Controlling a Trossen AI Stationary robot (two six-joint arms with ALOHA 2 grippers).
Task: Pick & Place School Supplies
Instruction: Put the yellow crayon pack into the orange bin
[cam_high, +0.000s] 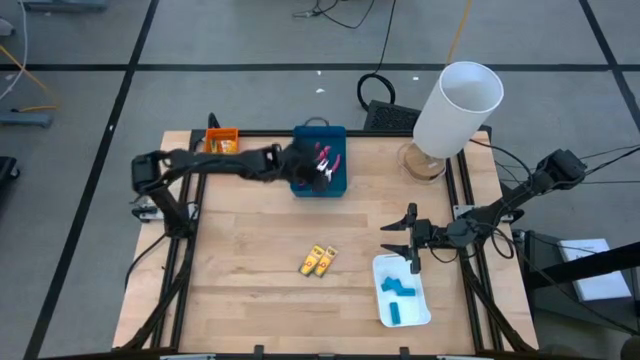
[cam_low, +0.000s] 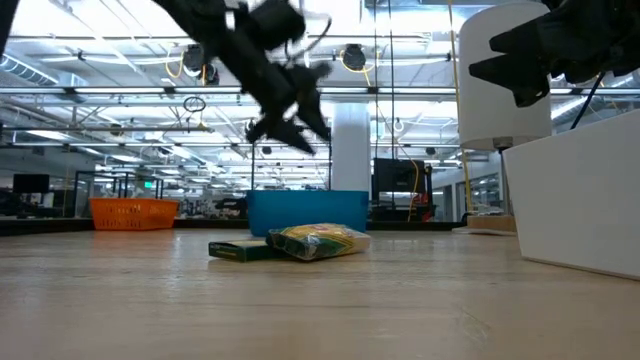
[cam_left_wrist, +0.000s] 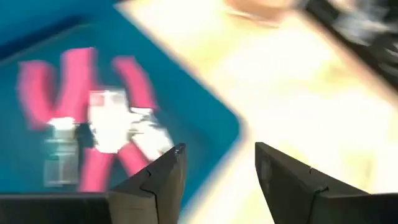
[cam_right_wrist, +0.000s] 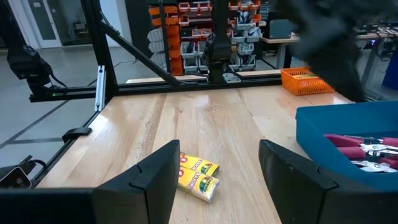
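Observation:
Red/pink-handled plier-like tools (cam_high: 325, 157) (cam_left_wrist: 93, 124) lie in the blue tray (cam_high: 335, 135) at the table's far middle. My left gripper (cam_high: 322, 178) (cam_left_wrist: 217, 168) hangs open above the tray's near right corner, with nothing between its fingers. Two yellow pieces (cam_high: 317, 262) (cam_right_wrist: 196, 174) lie side by side on the bare wood at the middle. Light-blue blocks (cam_high: 398, 290) lie in the white tray (cam_high: 420, 315) near the front right. My right gripper (cam_high: 403, 238) (cam_right_wrist: 217, 168) waits open and level just beyond the white tray's far edge, pointing toward the table's left.
An orange tray (cam_high: 222, 141) stands at the far left corner. A tall white cylinder (cam_high: 455, 105) on a round wooden base stands at the far right corner. Bare wood lies between the blue tray and the yellow pieces and along the left side.

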